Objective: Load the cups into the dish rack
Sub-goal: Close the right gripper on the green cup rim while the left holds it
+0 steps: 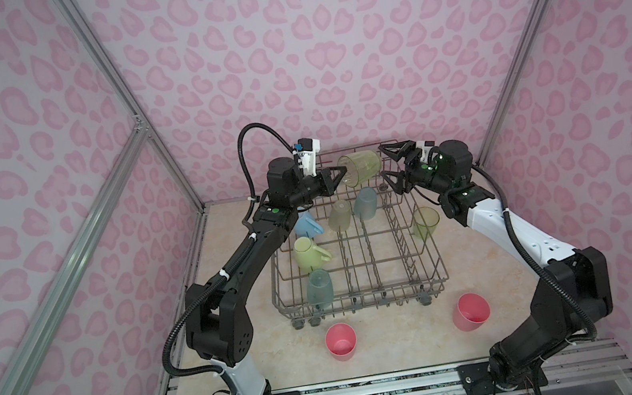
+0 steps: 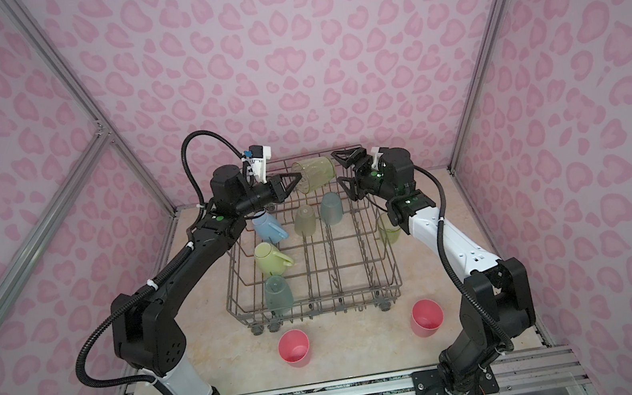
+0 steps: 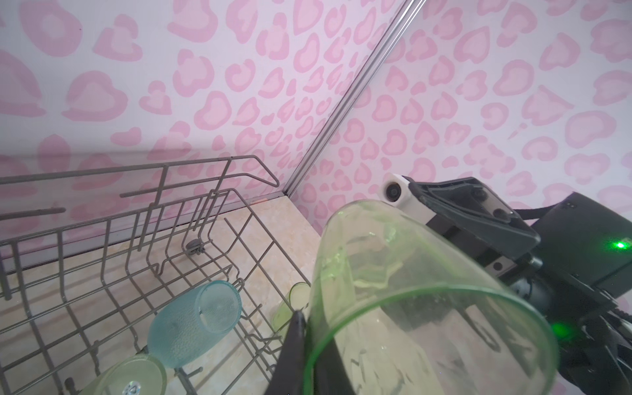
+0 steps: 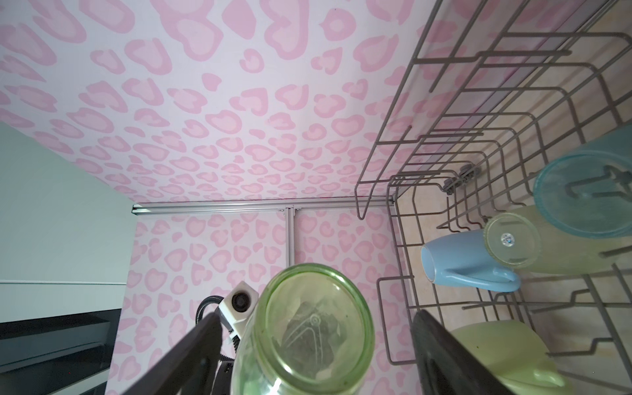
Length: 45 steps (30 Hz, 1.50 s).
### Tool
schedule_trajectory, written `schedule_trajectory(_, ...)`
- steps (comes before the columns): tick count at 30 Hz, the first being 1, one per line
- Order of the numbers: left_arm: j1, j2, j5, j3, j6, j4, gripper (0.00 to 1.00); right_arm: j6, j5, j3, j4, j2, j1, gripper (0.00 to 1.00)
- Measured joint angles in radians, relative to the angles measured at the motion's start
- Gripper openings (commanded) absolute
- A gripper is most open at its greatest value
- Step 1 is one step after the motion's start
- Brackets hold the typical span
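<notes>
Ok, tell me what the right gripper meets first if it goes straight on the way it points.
Most likely the base of the lime-green cup, which lies sideways in the left gripper. It sits dead ahead of the open right gripper; the gap between them is hard to judge.

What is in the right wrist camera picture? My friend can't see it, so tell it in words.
A clear lime-green cup shows its round bottom to the camera, between the wide-open fingers of the right gripper. Beside it stands the wire dish rack, holding a light-blue mug, a pale-yellow mug and a teal cup, with pink-spotted walls behind.
</notes>
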Motion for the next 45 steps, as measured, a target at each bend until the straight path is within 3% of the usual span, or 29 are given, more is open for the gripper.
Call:
schedule_trajectory(21,-0.001,0.095,0.093,0.033,-0.077,0.129,0.03,0.079,-0.007,0.055,0.065,0.097,0.03,0.86)
schedule_trajectory(24,-0.001,0.103,0.093,0.042,-0.076,0.127,0.03,0.09,-0.005,0.064,0.083,0.118,0.034,0.75)
schedule_trajectory(30,0.001,0.111,0.093,0.048,-0.061,0.107,0.03,0.097,0.009,0.063,0.103,0.127,0.038,0.69)
schedule_trajectory(32,0.001,0.117,0.093,0.053,-0.061,0.105,0.09,0.089,0.018,0.063,0.094,0.122,0.039,0.66)
schedule_trajectory(39,0.007,0.122,0.079,0.06,-0.062,0.093,0.44,0.042,0.032,0.063,0.047,0.116,0.04,0.59)
schedule_trajectory(45,0.024,0.101,0.059,0.051,-0.058,0.058,0.56,0.006,0.065,0.059,0.037,0.11,0.04,0.57)
